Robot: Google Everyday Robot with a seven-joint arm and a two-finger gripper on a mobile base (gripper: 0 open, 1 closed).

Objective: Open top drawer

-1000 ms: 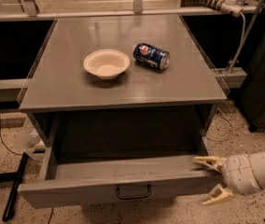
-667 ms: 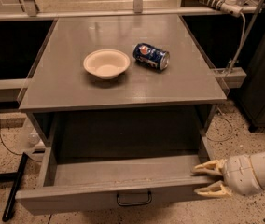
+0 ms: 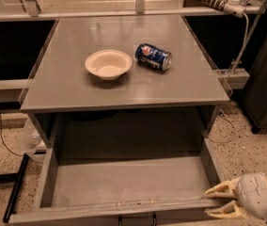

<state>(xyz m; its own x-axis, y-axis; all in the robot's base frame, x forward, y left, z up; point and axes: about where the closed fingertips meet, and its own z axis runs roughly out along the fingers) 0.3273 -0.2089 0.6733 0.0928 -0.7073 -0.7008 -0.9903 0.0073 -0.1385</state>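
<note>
The top drawer [image 3: 129,180] has been drawn further out than a second ago, and its box lies exposed to the left of the end effector [image 3: 206,203]. The front's right end is straddled by the end effector's fingers. The opening is judged nearly done.

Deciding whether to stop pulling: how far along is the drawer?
Done: the drawer stands well out from under the tabletop, its whole bare floor showing. In hand: the pincer sits at its front right corner. Left: little, probably only drawing the pincer clear.
</note>
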